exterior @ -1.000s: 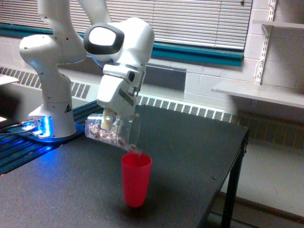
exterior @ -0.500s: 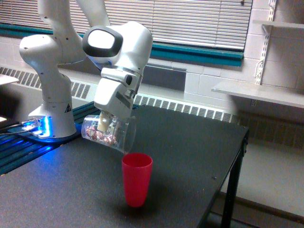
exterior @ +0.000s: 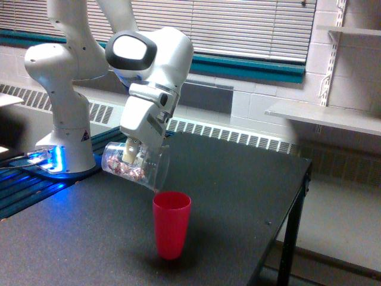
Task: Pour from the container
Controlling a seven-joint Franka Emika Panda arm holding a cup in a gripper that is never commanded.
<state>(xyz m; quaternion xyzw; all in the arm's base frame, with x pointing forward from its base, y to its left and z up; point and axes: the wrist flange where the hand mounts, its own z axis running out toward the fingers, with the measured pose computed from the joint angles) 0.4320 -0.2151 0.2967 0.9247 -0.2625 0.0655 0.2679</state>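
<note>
The clear cup (exterior: pixel 136 167) hangs left of the frame's centre, tipped almost onto its side, mouth toward the lower right and its lower lip just above and a little left of the red cup (exterior: pixel 171 224). Small pinkish and pale pieces lie along its lower wall, gathered nearer the closed end than the lip. The pincer (exterior: pixel 132 152) is clamped on the clear cup's wall from above, one pale finger showing through the plastic.

To pour well from here, my judgement is that the lip should sit squarely over the red cup's opening before any further tilt; at present it looks slightly short of the rim on the left, so pieces could drop onto the dark surface (exterior: pixel 238 196). A small shift toward the frame's right, then a slow roll of the wrist, would let the pieces slide instead of tumbling in a rush. Keep the lip close above the red rim without touching it: the red cup stands free and light, and a nudge could topple it

The white arm (exterior: pixel 149 59) rises to the upper left
</note>
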